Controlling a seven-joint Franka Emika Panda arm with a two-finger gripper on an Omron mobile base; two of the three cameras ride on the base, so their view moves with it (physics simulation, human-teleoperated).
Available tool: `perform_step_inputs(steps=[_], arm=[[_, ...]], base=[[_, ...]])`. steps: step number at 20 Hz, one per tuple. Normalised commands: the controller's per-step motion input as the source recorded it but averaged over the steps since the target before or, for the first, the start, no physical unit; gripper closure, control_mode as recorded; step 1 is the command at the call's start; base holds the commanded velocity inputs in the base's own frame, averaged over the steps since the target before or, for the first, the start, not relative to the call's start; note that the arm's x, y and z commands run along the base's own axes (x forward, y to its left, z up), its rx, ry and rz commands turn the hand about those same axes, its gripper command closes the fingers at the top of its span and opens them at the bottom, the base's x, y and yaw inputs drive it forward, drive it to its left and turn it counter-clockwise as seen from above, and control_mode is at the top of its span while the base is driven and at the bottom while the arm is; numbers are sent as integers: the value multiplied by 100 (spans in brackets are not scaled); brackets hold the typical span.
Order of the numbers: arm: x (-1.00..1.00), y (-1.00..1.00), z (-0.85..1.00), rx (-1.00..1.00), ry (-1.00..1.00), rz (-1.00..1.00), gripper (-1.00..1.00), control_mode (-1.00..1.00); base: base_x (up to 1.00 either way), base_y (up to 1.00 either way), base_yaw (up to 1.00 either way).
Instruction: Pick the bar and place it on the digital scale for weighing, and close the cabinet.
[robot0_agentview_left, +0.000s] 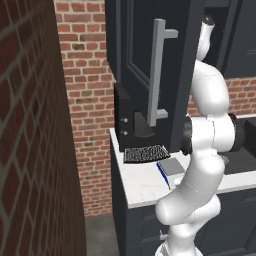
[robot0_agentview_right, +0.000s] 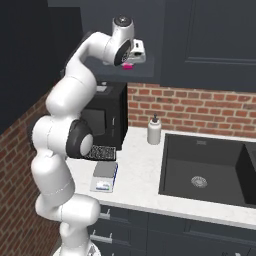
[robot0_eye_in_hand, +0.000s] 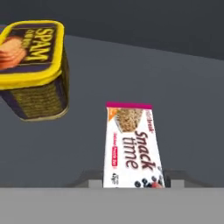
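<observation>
The tin (robot0_eye_in_hand: 33, 70) with a yellow rim carries the word "SPAM" in yellow letters on its dark blue top. The bar (robot0_eye_in_hand: 130, 146) reads "Snack time" in dark letters down its white wrapper; the smaller print along a magenta strip beside it is too small to read.
</observation>
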Motion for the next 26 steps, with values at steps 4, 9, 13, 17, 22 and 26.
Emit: perform_step_inputs(steps=[4,9,13,17,22,26], arm=[[-93,5,-78,-1,0,0,100,-100],[-100,0,-29,0,0,0,100,-100],[-100,-8,34,8,4,-5,100,-100],[-89,-19,69,7,12,-13,100,-100],[-91,-6,77,5,19,-14,100,-100],[-97,0,75,1,33,-14,100,-100]], base=[[0,0,0],[0,0,0],[0,0,0],[0,0,0],[0,0,0],[0,0,0]])
